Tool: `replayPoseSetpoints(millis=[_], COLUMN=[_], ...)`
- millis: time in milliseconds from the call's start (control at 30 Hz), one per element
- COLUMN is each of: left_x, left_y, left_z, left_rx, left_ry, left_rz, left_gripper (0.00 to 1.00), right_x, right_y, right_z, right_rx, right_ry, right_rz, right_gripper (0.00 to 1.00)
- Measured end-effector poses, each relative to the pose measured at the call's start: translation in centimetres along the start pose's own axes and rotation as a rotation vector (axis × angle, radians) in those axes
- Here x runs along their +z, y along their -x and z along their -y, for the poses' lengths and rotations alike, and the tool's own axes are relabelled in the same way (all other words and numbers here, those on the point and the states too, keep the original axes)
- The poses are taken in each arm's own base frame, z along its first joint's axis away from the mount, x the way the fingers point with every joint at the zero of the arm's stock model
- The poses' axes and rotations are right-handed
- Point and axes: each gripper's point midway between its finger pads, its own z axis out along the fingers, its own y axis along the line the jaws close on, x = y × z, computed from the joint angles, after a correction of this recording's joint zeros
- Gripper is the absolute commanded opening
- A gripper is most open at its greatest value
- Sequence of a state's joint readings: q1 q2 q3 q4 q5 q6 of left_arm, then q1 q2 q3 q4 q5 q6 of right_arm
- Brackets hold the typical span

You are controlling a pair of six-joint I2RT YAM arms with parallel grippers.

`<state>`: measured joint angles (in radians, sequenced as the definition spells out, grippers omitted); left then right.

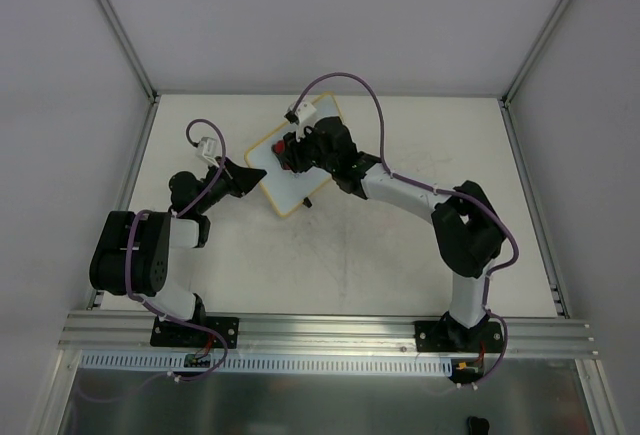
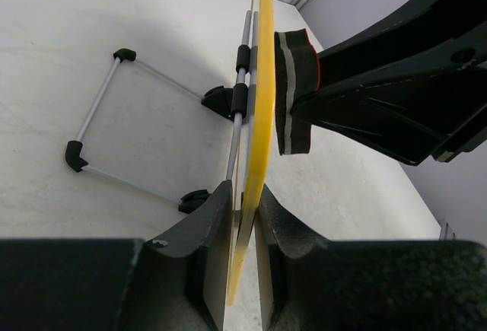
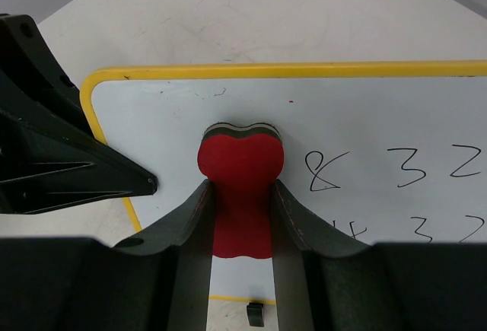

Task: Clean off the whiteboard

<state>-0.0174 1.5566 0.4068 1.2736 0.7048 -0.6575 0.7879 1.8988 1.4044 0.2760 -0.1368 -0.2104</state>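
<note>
The whiteboard [image 3: 365, 110] stands propped on the table [image 1: 400, 255], left of centre, and the left wrist view sees it only edge-on. The left fingers [image 2: 217, 217] narrowly pinch its yellow frame. The right fingers [image 3: 194, 209] grip a red eraser [image 3: 242, 156] against its face. The digits [image 3: 403, 167] run off the picture's right edge, and the lower row is half hidden.

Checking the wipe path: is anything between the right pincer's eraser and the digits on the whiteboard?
Nothing visible. The red eraser in the right pincer sits at the whiteboard, digits beside it uncovered.
</note>
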Motion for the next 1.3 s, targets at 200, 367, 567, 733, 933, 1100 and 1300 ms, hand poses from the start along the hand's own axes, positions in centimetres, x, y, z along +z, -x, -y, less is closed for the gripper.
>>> replayPoseSetpoints(millis=[200, 367, 567, 733, 933, 1100, 1300], left_x=[0.0, 0.1, 0.1, 0.1, 0.1, 0.1, 0.1], left_y=[0.0, 0.2, 0.4, 0.2, 0.0, 0.0, 0.0], left_z=[0.1, 0.3, 0.2, 0.1, -0.1, -0.2, -0.2], left_rx=[0.011, 0.035, 0.034, 0.035, 0.04, 0.048, 0.064], left_ry=[-0.008, -0.024, -0.024, -0.018, -0.015, -0.014, -0.016], left_rz=[-0.004, -0.005, -0.006, -0.013, -0.017, -0.017, -0.016], left_gripper=[0.0, 0.0, 0.0, 0.0, 0.0, 0.0, 0.0], right_x=[0.7, 1.3, 1.7, 1.7, 1.0, 0.4, 0.1], right_y=[-0.4, -0.6, -0.5, -1.2, -3.9, -6.6, -7.8], right_z=[0.1, 0.3, 0.4, 0.6, 1.1, 1.4, 1.5], right_rx=[0.001, -0.001, 0.008, 0.03, 0.077, 0.126, 0.162], right_ry=[-0.001, -0.008, -0.028, -0.045, -0.077, -0.104, -0.113], right_rz=[-0.001, 0.01, 0.038, 0.078, 0.087, 0.073, 0.066], right_gripper=[0.0, 0.0, 0.0, 0.0, 0.0, 0.0, 0.0])
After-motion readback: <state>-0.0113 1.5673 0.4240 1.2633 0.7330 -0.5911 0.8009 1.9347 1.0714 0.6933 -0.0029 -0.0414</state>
